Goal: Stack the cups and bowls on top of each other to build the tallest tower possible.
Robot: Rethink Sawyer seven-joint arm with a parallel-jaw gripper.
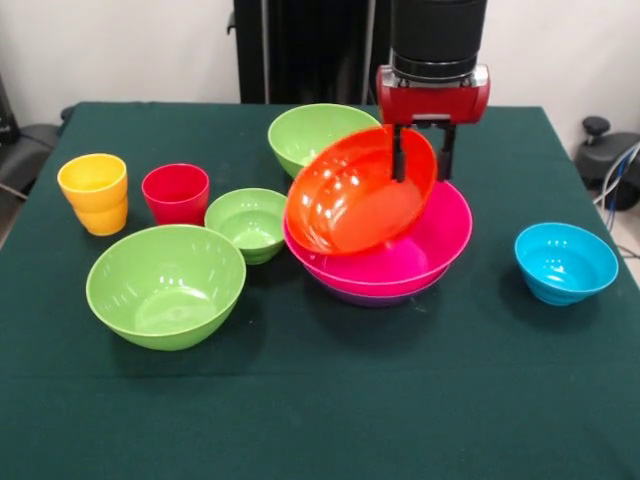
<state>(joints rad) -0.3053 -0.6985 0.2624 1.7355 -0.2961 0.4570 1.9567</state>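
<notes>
crowding pink bowl, small green bowl, far green bowl

Arm cut off by the top edge above its black barrel; only the lower segment and red wrist show. Purple bowl almost wholly hidden under the pink bowl, only a thin sliver of its underside showing; the tilted orange bowl covers the pink bowl's left interior and part of the far green bowl. One finger crosses inside the orange rim and the other sits behind it, so contact with the rim cannot be judged; dark objects at both side edges are cut off and unidentifiable.
</notes>
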